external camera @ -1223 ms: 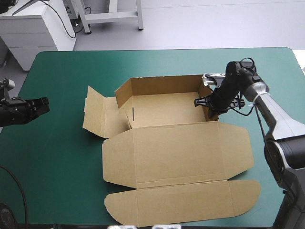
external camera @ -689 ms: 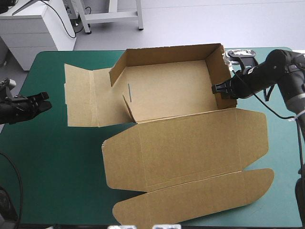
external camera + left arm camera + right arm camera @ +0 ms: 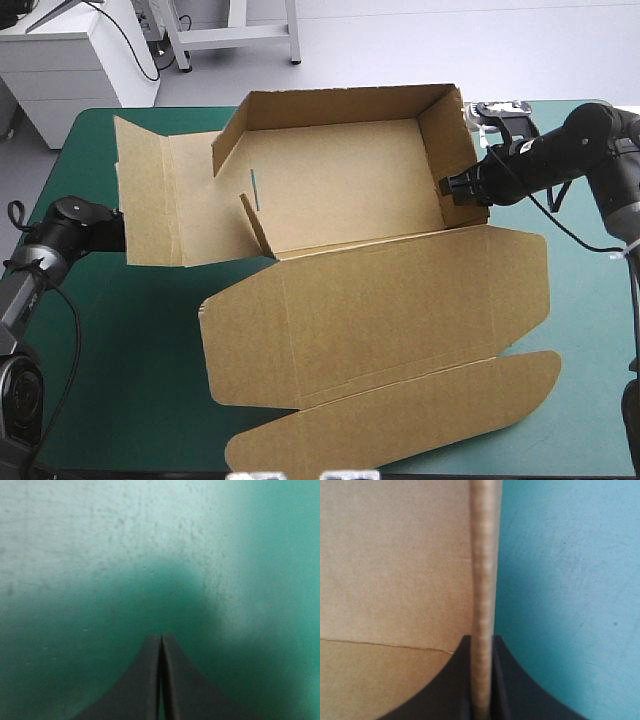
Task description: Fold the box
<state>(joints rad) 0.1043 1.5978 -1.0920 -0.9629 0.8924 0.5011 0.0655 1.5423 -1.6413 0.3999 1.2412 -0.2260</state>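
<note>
Brown cardboard box [image 3: 340, 190], walls partly raised, occupies the centre of the teal-green desk [image 3: 110, 380]. Right claw [image 3: 481, 641] clamps its 3 o'clock wall. Left claw [image 3: 160, 638], at 9 o'clock, is fully closed.

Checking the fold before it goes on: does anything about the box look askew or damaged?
The box is lopsided: its right wall stands upright, pinched in the right claw, while the left side panel splays outward unfolded. The left claw is shut on nothing near that panel's outer edge. No tears show.
</note>
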